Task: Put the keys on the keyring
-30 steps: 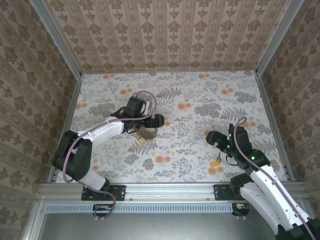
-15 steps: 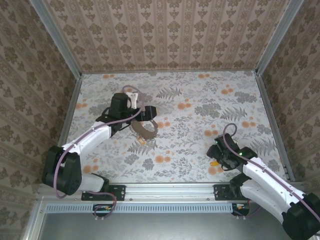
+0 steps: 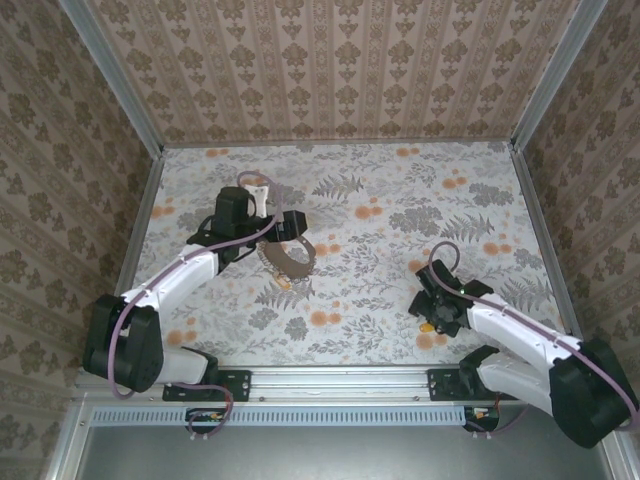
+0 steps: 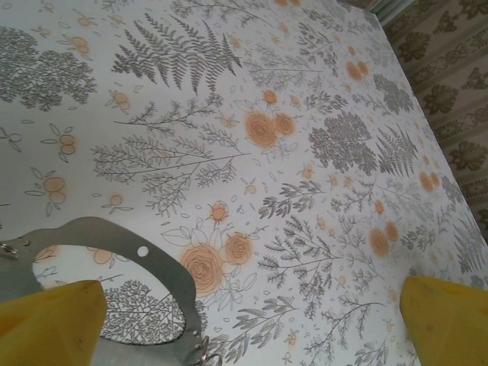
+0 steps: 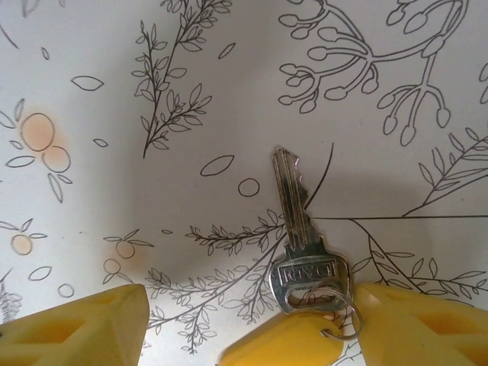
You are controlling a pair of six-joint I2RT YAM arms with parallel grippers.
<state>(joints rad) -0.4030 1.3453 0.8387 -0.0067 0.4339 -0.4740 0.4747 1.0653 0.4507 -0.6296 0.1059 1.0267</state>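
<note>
Working on: picking up the key, the first step as I judge it.
Right pincer: low over the key, pads apart on either side of it, nothing gripped; one pad sits just beside the key's head.
Key: flat on the surface, with a yellow tag on its small ring.
Left pincer: wide, holding nothing, well above the keyring.
Keyring: lying on the surface, well apart from the key.
Done: nothing threaded yet.
Left: grip the key, carry it across, thread it on.
</note>
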